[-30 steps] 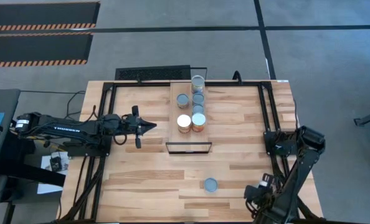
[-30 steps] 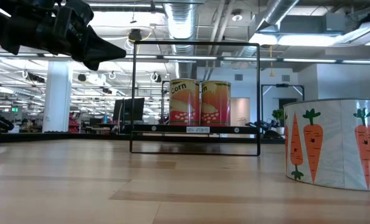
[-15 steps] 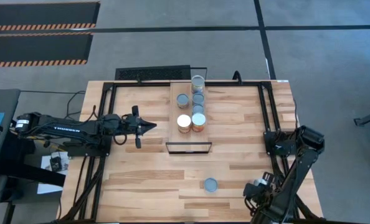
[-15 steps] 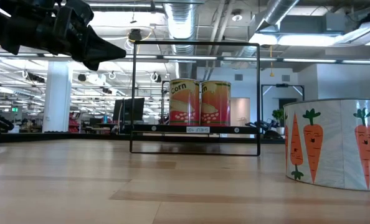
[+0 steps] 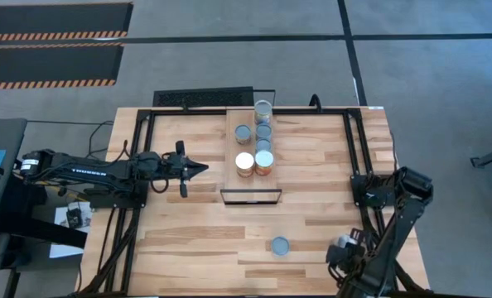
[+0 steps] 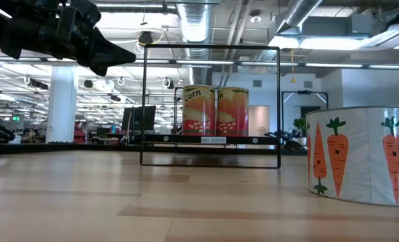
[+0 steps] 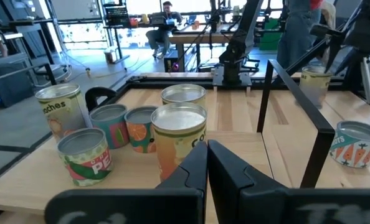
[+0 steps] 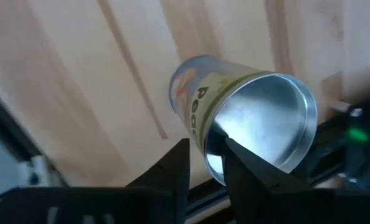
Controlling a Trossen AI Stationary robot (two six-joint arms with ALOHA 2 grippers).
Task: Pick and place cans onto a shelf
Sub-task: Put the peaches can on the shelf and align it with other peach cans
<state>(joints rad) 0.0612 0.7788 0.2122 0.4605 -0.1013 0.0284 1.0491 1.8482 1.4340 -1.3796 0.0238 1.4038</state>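
The shelf (image 5: 236, 147) is a pale plank at the table's far middle, with a black frame (image 5: 250, 196) at its near end. Several cans stand upright on it, among them two white-topped ones (image 5: 244, 162) (image 5: 264, 161). They also show in the left wrist view (image 7: 179, 140). One carrot can (image 5: 280, 245) (image 6: 361, 154) stands on the tabletop near the near edge. My left gripper (image 5: 198, 168) (image 7: 207, 168) is shut and empty, level, left of the shelf. My right gripper (image 5: 339, 251) (image 8: 203, 158) is at the near right corner, partly open and closing on a can (image 8: 235, 106). My right gripper has the can's rim (image 8: 211, 148) at its shiny metal end between its two fingers. I cannot tell whether one finger is inside. The can sticks out beyond the fingers, tilted, with its far end over the wooden tabletop. I cannot tell whether it touches the table.
A black metal rail frame (image 5: 142, 165) runs along the table's left, right and far sides. A black mat (image 5: 203, 98) lies at the far edge. Bare tabletop (image 5: 213, 232) lies between the shelf frame and the near edge.
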